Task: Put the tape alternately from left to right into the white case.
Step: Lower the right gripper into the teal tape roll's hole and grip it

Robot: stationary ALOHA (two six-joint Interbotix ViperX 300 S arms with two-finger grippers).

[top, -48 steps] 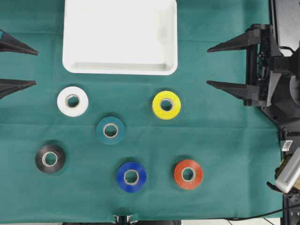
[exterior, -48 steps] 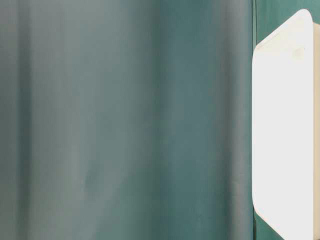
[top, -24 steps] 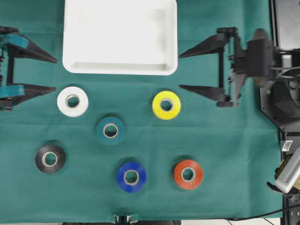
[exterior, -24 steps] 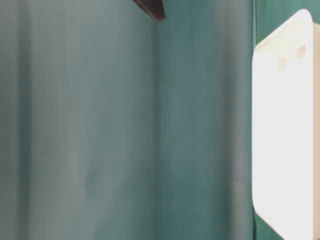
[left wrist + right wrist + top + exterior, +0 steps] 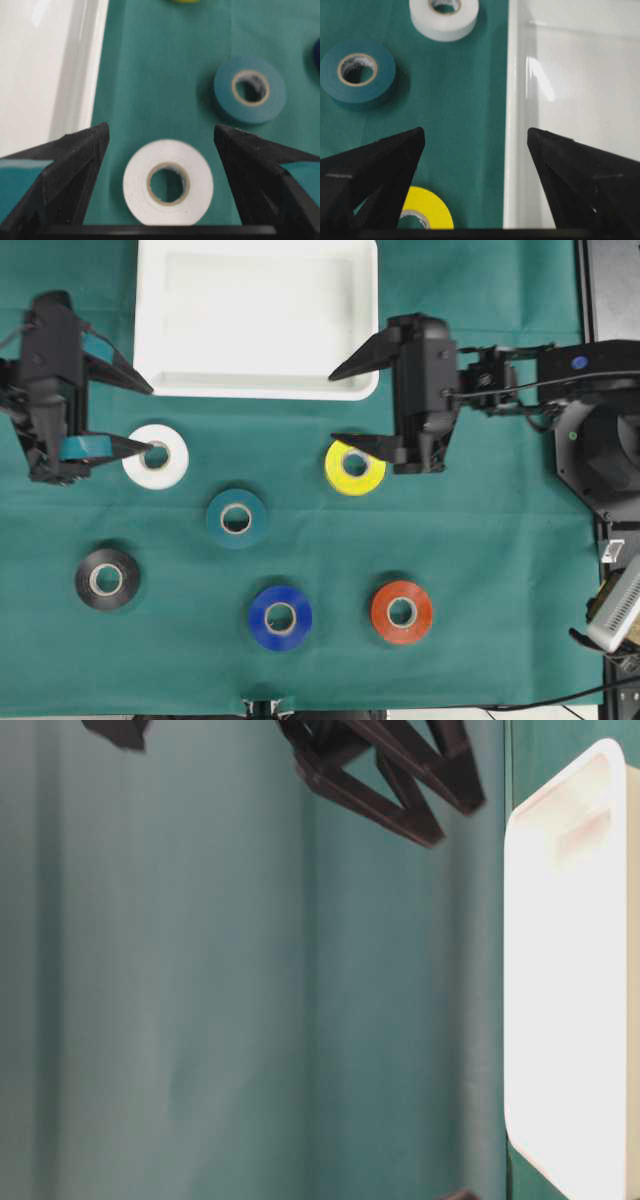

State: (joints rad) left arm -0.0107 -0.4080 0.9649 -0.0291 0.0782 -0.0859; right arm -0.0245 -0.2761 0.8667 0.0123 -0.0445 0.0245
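The white case [image 5: 255, 330] lies empty at the back of the green cloth. Six rolls of tape rest flat in front of it: white [image 5: 155, 456], teal [image 5: 236, 518], yellow [image 5: 355, 465], black [image 5: 107, 579], blue [image 5: 280, 617] and red-orange [image 5: 401, 611]. My left gripper [image 5: 150, 420] hangs open just behind the white roll [image 5: 168, 182], which sits between and slightly before its fingertips. My right gripper [image 5: 334, 407] is open above the case's front right corner [image 5: 512, 150], with the yellow roll [image 5: 425, 210] under its lower finger. Neither holds anything.
The table-level view shows only green cloth, the case's rim [image 5: 520, 980] at the right and dark gripper fingers [image 5: 400, 780] at the top. Black arm hardware [image 5: 600, 440] stands along the right edge of the table.
Both arms have come in from the sides towards the middle, the left to the white roll, the right to the yellow roll and the case corner. Their jaws stay wide. No roll has moved.
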